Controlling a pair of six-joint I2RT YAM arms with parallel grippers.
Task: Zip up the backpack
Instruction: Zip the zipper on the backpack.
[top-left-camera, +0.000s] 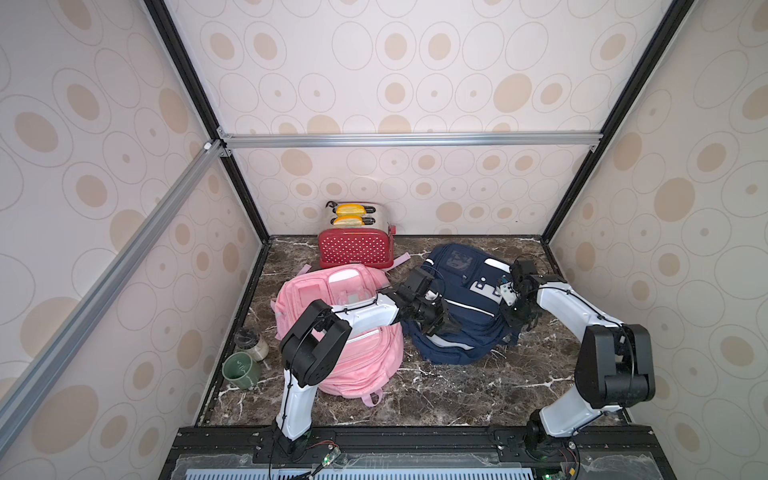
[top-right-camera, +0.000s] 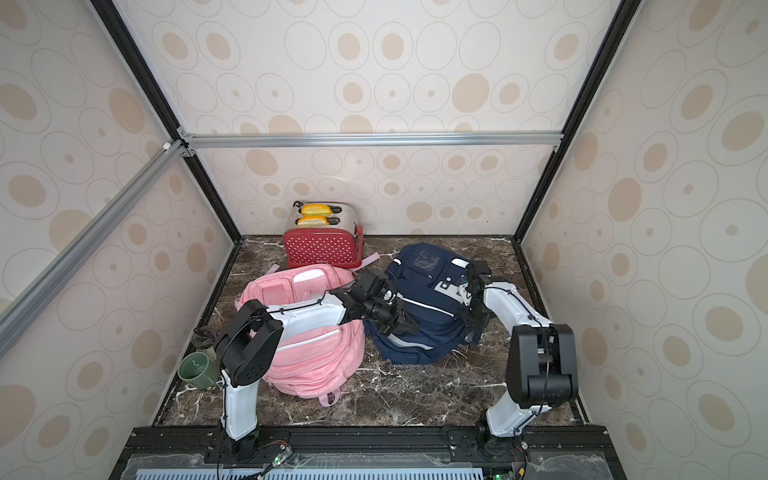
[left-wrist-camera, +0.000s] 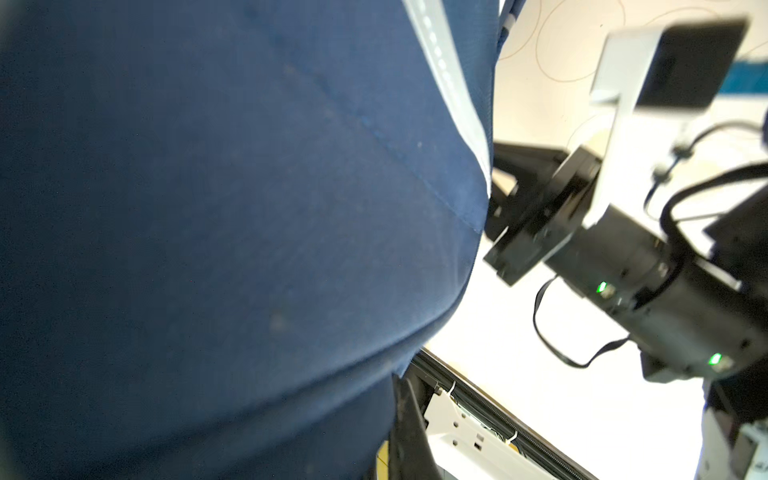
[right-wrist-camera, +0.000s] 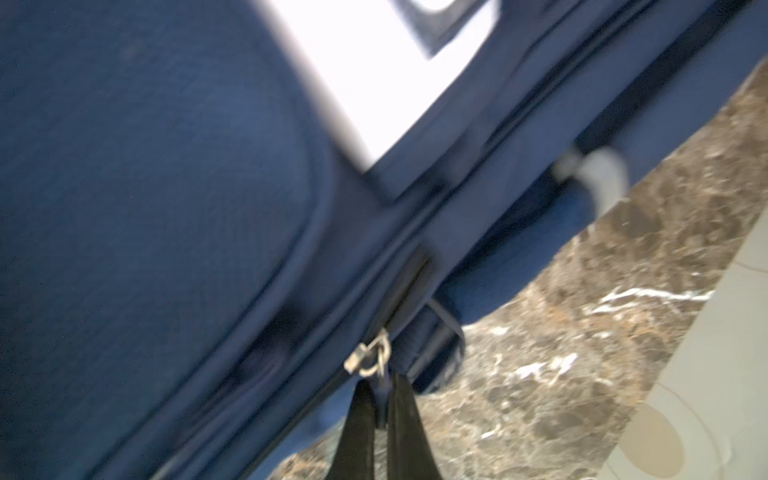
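Right tool (right-wrist-camera: 382, 388) is pressed together, pinching the zipper pull (right-wrist-camera: 371, 357) low on the right side of the navy backpack (top-left-camera: 461, 286), close to the marble surface (top-left-camera: 457, 390). Left tool (top-left-camera: 445, 326) is pressed together too, tips against the navy fabric at the bag's near left side; can't tell if cloth is caught. Navy backpack lies flat, right of centre on the surface, just beside the pink backpack (top-left-camera: 357, 361). Red toaster (top-left-camera: 356, 249) stands behind them at the back wall. Green mug (top-left-camera: 241, 370) and jar (top-left-camera: 251, 343) sit at the left edge.
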